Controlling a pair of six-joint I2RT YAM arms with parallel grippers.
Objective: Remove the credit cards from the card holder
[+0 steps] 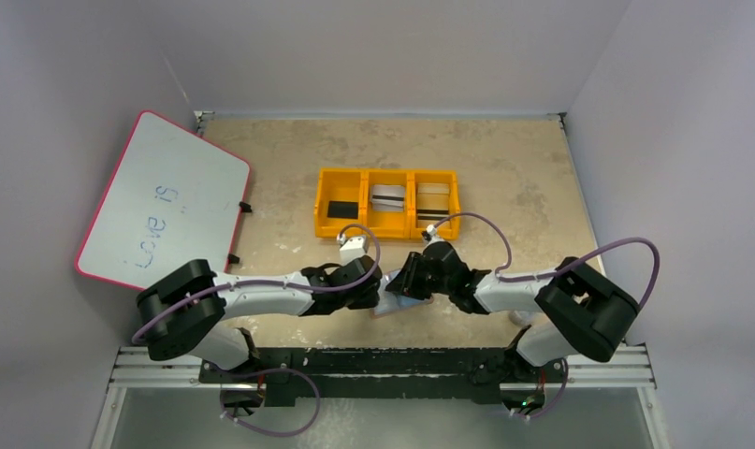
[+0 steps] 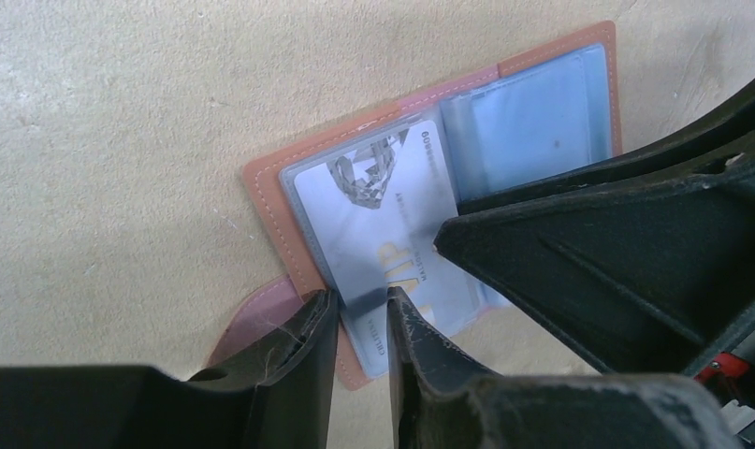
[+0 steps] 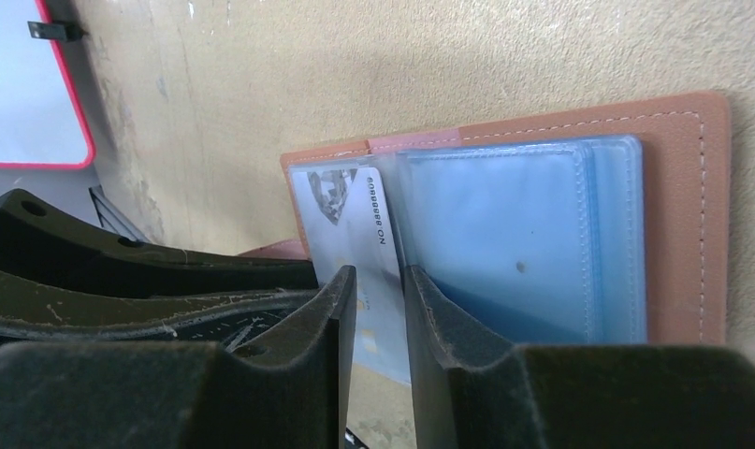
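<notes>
Left gripper (image 2: 362, 309) holds its fingers a slit apart over the edge of the one credit card (image 2: 373, 215) visible in the holder; whether they pinch it, I cannot tell. Same for the right gripper (image 3: 381, 281), near the fold. Wrist views show the single card holder (image 2: 270, 192) open flat on the table (image 2: 121, 140); only overhead shows one orange three-compartment tray (image 1: 388, 172).

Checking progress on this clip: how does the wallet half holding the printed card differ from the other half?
The card half shows a pale card printed with a diamond and VIP; the other half shows only clear blue sleeves, no print visible. The snap tab sticks out beside the card half, not beside the other half. Both halves lie open and flat on the table, edged in the same tan leather.
</notes>
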